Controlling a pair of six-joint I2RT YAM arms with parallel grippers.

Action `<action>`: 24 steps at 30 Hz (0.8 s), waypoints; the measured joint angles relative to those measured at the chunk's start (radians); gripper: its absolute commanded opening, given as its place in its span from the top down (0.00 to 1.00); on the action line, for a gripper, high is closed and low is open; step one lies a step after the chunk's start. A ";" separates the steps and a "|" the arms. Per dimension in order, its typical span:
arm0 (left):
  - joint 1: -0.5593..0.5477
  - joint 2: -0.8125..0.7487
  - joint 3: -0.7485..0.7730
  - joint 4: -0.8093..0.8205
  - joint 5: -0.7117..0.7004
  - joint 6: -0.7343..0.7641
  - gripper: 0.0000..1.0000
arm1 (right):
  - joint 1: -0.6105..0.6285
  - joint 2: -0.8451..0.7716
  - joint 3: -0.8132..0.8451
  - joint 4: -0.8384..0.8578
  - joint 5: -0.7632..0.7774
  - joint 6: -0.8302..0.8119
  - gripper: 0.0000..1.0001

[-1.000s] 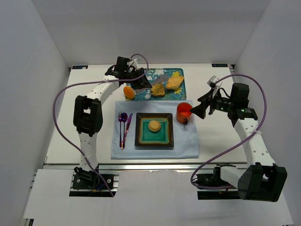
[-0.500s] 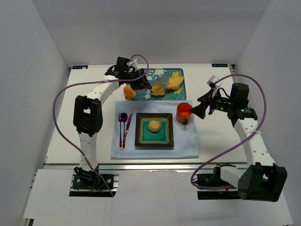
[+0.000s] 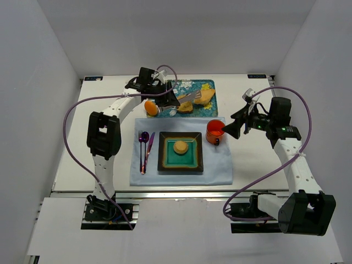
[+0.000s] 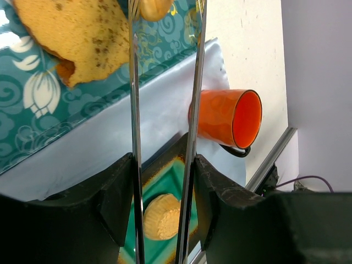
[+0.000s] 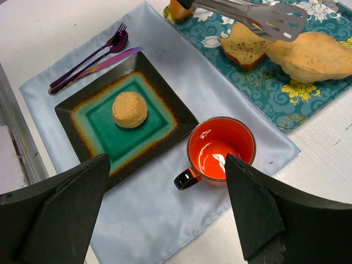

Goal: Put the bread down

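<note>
My left gripper point(image 3: 165, 94) is shut on metal tongs point(image 3: 187, 98), whose two arms point(image 4: 135, 110) run between its fingers. The tongs' flat tips point(image 5: 269, 15) hang over the teal tray, just above a brown bread slice point(image 5: 245, 48) and beside a pale flat bread point(image 5: 313, 55); the end of the pale bread shows between the tips. The brown slice point(image 4: 82, 33) fills the upper left of the left wrist view. A round bun point(image 3: 180, 147) sits on the green square plate point(image 3: 165, 165). My right gripper point(image 5: 166, 159) stands open above the orange mug point(image 5: 220, 151), holding nothing.
The patterned tray point(image 3: 193, 88) lies at the back of the table, with an orange object point(image 3: 150, 106) at its left edge. A pale blue placemat point(image 3: 220, 170) carries the plate, the mug point(image 3: 215, 131) and purple cutlery point(image 3: 144, 148).
The tongs have swung slightly right toward the bread on the tray and their arms have spread a little. The right arm has not moved.
</note>
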 measured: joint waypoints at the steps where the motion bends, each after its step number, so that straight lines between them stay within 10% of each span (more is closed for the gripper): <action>1: -0.004 0.001 0.000 0.000 0.001 0.001 0.45 | 0.000 0.000 0.000 0.000 0.000 0.000 0.11; 24: -0.021 0.047 -0.003 -0.041 -0.031 0.023 0.46 | -0.006 -0.002 -0.005 0.002 0.000 0.001 0.11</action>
